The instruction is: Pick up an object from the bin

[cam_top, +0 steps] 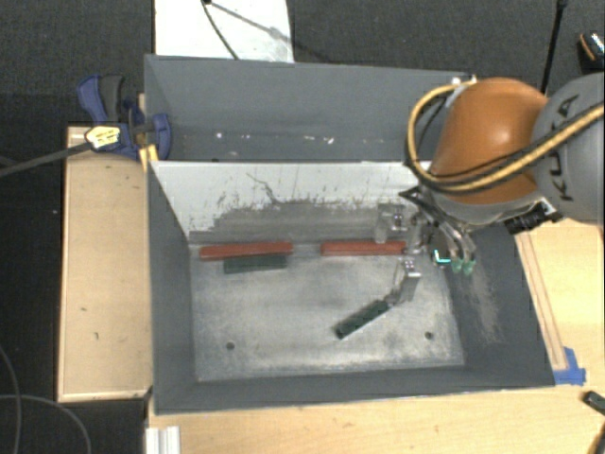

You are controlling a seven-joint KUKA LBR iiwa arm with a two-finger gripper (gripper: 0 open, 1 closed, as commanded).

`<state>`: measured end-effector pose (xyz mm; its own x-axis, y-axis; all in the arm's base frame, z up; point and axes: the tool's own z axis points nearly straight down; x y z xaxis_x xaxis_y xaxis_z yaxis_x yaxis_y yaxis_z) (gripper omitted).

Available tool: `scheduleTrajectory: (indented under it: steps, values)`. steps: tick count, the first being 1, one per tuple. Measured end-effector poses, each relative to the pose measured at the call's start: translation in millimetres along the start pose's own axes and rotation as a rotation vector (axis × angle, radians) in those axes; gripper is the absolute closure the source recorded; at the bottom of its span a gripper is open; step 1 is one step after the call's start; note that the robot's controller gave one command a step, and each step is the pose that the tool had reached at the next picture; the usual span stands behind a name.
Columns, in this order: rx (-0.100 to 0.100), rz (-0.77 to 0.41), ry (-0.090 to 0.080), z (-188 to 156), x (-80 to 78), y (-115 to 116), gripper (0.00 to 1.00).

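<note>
**Gripper low over a tilted green bar at the right of the bin**

The tilted dark green bar (363, 319) lies flat on the bin floor (284, 329). It runs on a slant, and its upper end comes up to the tip of the gripper (405, 289), while the rest stretches away down and to the left of it. From this angle it cannot be told whether the gripper is open or closed, or whether it touches the bar.

Just above the gripper, along the foot of the back wall (284, 192), lies the near red-brown bar (362, 248). Well to the gripper's left, on the same line, is the far red-brown bar (244, 250). The second dark green bar (253, 265) lies just beside that one on its nearer side, parallel to it.

That makes four loose things: two red-brown bars and two dark green ones, all long and thin, none stacked.

The bin (170, 282) is grey metal with sloping walls. Its floor is scuffed and speckled, and the back wall is streaked with scratches. Above and to the right of the gripper the wrist carries an orange cover (487, 140) with yellowish cables (416, 130) looped about it. Around the bin the room's floor (57, 45) is dark.
</note>
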<state>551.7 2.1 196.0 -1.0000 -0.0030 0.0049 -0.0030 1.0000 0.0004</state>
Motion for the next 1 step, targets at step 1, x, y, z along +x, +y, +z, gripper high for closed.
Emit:
scheduleTrajectory:
  steps: [1]
  values:
    - [0.0, -0.287, 0.0, 127.3, 30.4, -47.6, 0.0]
